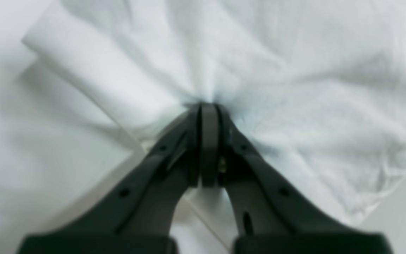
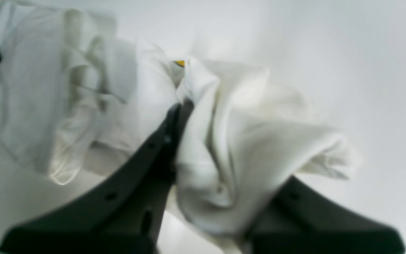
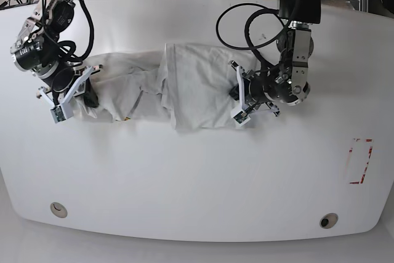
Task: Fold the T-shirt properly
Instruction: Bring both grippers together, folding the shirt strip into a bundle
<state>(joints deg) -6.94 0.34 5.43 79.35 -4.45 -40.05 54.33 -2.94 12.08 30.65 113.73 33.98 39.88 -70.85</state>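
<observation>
Wrinkled white cotton T-shirt point(image 3: 178, 87) lies stretched crosswise on the white table point(image 3: 197, 183), nearer its far edge. Left gripper point(image 1: 208, 106) is pinched tight on its cloth at one end; right gripper point(image 2: 203, 116) clamps a bunched fold at the other.

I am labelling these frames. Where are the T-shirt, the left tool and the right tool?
T-shirt point(image 3: 191, 84): base view, flat middle of the cloth.
Left tool point(image 1: 208, 106): left wrist view, closed tips pinching cloth.
Right tool point(image 2: 189, 106): right wrist view, tips buried in bunched cloth.
</observation>
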